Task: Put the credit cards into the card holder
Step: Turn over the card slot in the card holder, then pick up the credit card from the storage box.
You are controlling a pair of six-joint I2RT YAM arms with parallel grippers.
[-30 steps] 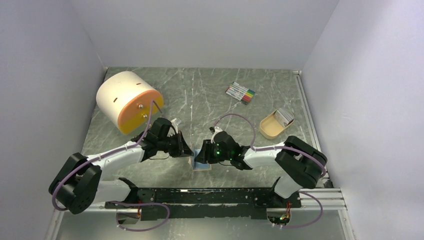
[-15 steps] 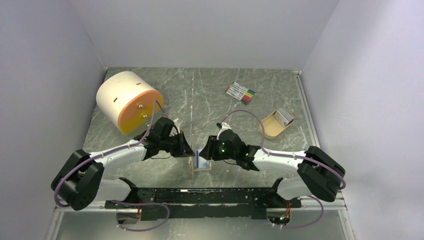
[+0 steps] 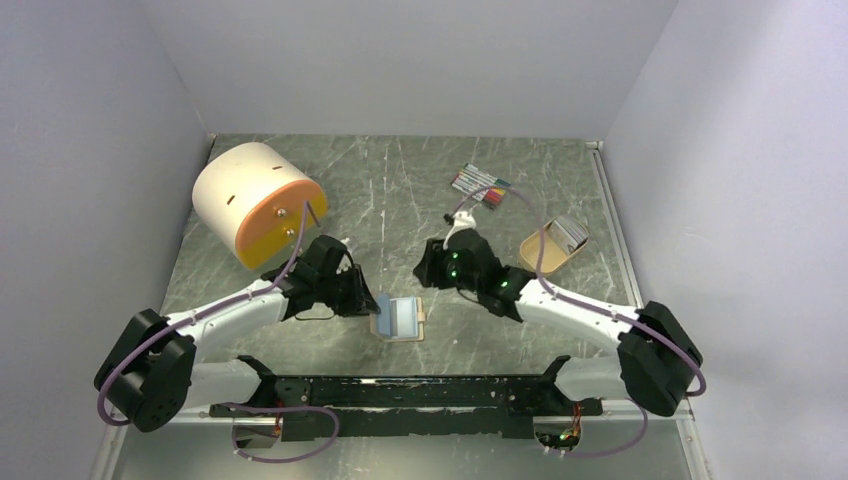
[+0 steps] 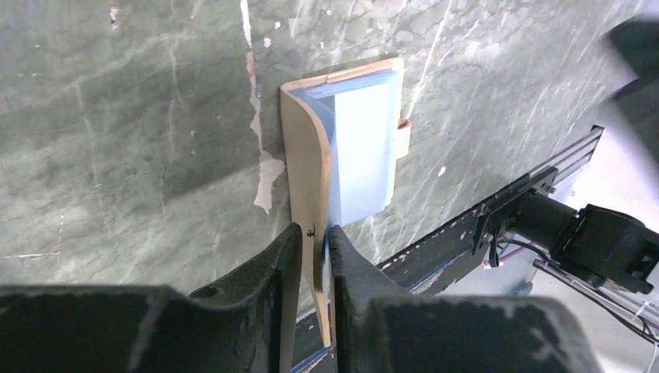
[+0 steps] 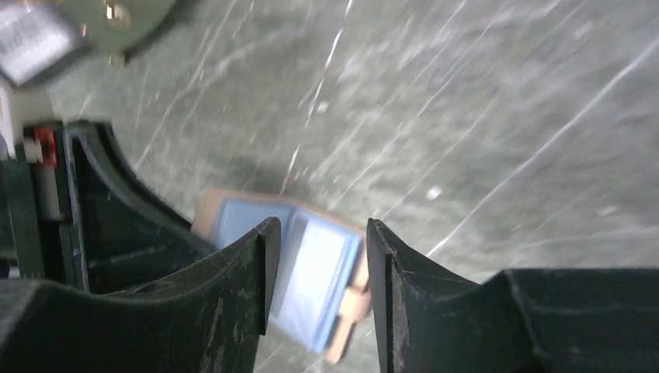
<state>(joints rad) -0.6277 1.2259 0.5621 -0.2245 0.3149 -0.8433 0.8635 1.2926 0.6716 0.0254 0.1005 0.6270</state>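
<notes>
Card holder (image 3: pixel 400 318) lies open at 6 o'clock on table (image 3: pixel 420 200); left tool (image 4: pixel 315 233) pinching tan cover edge. Likely light, floppy, slick sleeves: hold cover rim. Right tool (image 5: pixel 317 233) agape, empty. Credit cards (image 3: pixel 571 231), seemingly in tray (image 3: pixel 540 262), 2 o'clock.

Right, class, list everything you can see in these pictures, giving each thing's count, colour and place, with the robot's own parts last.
leather-look folding card holder: one, tan with pale blue sleeves, lying open, near centre
thin plastic credit cards: small stack, count unclear, whitish-grey, in the far end of the tray
open-topped tray: one, tan, right side
marker pens: one bundle, mixed colours, far centre-right
drum-shaped container: one, white with an orange face, far left
marbled table: one, grey-green, under everything
left gripper: one, black, shut on a tan flap of the card holder
right gripper: one, black, open and empty, above the card holder
</notes>
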